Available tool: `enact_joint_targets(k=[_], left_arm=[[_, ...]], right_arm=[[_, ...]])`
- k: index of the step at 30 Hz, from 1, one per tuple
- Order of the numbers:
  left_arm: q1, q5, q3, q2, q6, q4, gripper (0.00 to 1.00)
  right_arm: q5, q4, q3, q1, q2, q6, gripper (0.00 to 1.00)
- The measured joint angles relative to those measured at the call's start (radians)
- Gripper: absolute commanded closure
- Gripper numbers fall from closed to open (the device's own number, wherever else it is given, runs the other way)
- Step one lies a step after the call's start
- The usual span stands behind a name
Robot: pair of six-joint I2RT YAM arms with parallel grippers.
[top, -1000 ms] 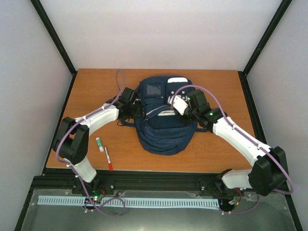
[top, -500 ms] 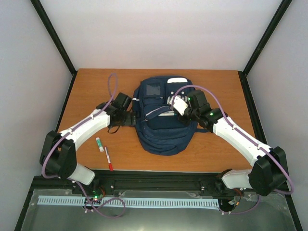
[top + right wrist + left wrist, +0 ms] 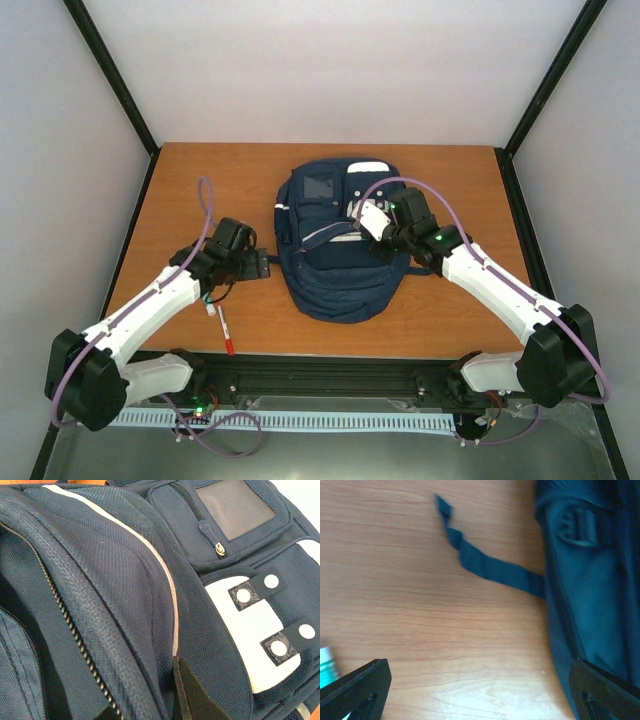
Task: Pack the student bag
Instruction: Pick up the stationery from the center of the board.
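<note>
Right gripper (image 3: 362,228) pinched shut, seemingly on student bag (image 3: 340,280) flap: hold mouth open. Left gripper (image 3: 262,267) spread wide, empty; marker (image 3: 226,330) behind it: approach squarely.

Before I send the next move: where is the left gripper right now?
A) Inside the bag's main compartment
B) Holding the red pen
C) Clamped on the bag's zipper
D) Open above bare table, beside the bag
D: the left gripper hangs open over the wooden table next to the student bag, gripping nothing, with only a loose strap lying ahead of it.
</note>
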Motion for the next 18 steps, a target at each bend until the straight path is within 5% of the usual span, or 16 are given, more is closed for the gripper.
enact_joint_targets(k=[8,18], left_arm=[[0.001,-0.122,0.086,0.157,-0.106,-0.125,0.0],[0.001,-0.061,-0.012,0.037,-0.243,-0.209,0.08]], right_arm=[[-0.002,0.0,-0.002,0.0,0.0,-0.002,0.93],[-0.004,0.0,-0.002,0.0,0.003,-0.002,0.93]])
